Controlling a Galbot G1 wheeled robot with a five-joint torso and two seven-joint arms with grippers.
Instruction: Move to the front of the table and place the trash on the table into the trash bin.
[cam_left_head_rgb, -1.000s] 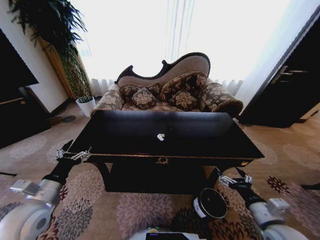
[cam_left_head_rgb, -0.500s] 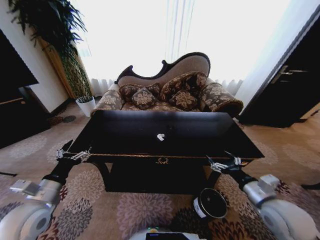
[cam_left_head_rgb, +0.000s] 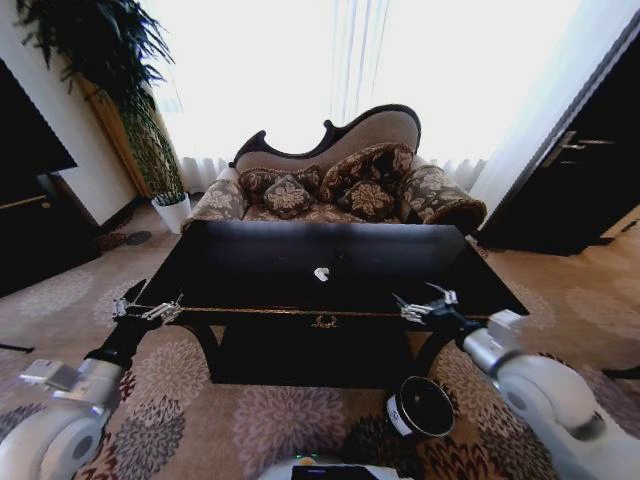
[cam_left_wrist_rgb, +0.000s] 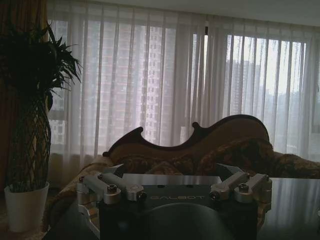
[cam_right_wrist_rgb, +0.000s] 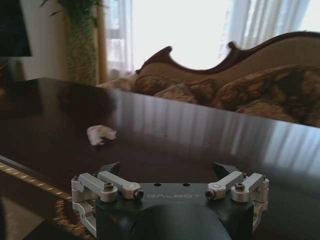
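A crumpled white scrap of trash (cam_left_head_rgb: 321, 273) lies near the middle of the glossy black table (cam_left_head_rgb: 250, 270). In the right wrist view the trash (cam_right_wrist_rgb: 100, 134) rests on the table (cam_right_wrist_rgb: 210, 135) well ahead of the fingers. My right gripper (cam_left_head_rgb: 413, 297) hovers open over the table's front edge, right of the gold emblem, with nothing between its fingers (cam_right_wrist_rgb: 115, 168). My left gripper (cam_left_head_rgb: 148, 309) is open and empty beside the table's front left corner, facing along the tabletop (cam_left_wrist_rgb: 285, 200). The black trash bin (cam_left_head_rgb: 421, 406) stands on the carpet below the right arm.
A patterned sofa (cam_left_head_rgb: 340, 180) stands behind the table, under a bright curtained window. A tall plant in a white pot (cam_left_head_rgb: 172, 210) is at the back left. A dark cabinet stands at the left and a dark door is at the right. Patterned carpet (cam_left_head_rgb: 270, 420) lies between me and the table.
My right arm has risen from beside the trash bin and swung left and forward, its gripper now over the table's front edge. The left arm, trash and bin have not moved.
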